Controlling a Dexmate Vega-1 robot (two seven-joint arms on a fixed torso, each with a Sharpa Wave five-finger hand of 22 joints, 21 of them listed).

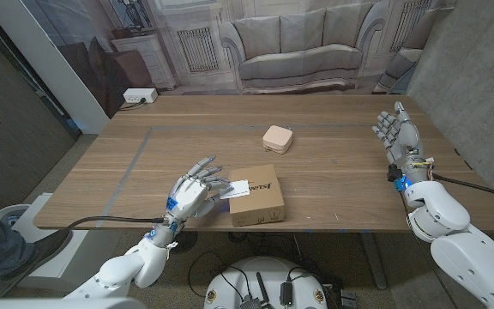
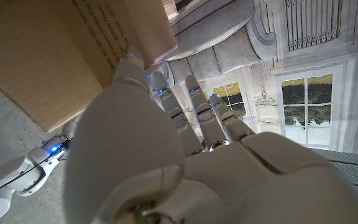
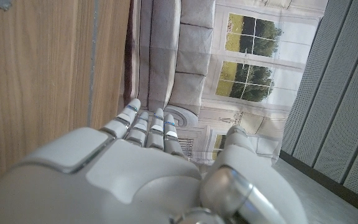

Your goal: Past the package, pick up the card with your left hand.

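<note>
Room: backdrop (image 1: pixel 298 43) printed with a sofa and tall windows hangs behind the table; grey wall panels stand to the robot's right.
Surface: wooden table (image 1: pixel 187 129) with faint tape lines (image 1: pixel 140 146) marking a rectangle on its left half.
Package: cardboard box (image 1: pixel 256 196) near the front edge, at the middle, lying flat with its flaps closed — contents cannot be seen.
Card: white card (image 1: pixel 237 187) lying on the box's left top edge, just beside the left hand's fingertips; whether they touch it cannot be told.
Left hand: left hand (image 1: pixel 197 190) hovers low at the box's left side, fingers spread and reaching toward the card, nothing in its grasp.
Left wrist view: back of the left hand (image 2: pixel 166 162) with fingers extended; the box (image 2: pixel 61 50) looms close by the fingertips, its printed side visible — the card itself cannot be made out here.
Right hand: right hand (image 1: pixel 399 130) raised at the table's right edge, well apart from the box, fingers splayed wide and holding nothing.
Right wrist view: back of the right hand (image 3: pixel 148 168), fingers straight, with bare wood grain beside it and the window print beyond.
Small case: pale pink square case (image 1: pixel 279 137) sits past the box toward the table's middle, lid closed.
Far left corner: white power strip (image 1: pixel 139 96) at the table's back edge.
</note>
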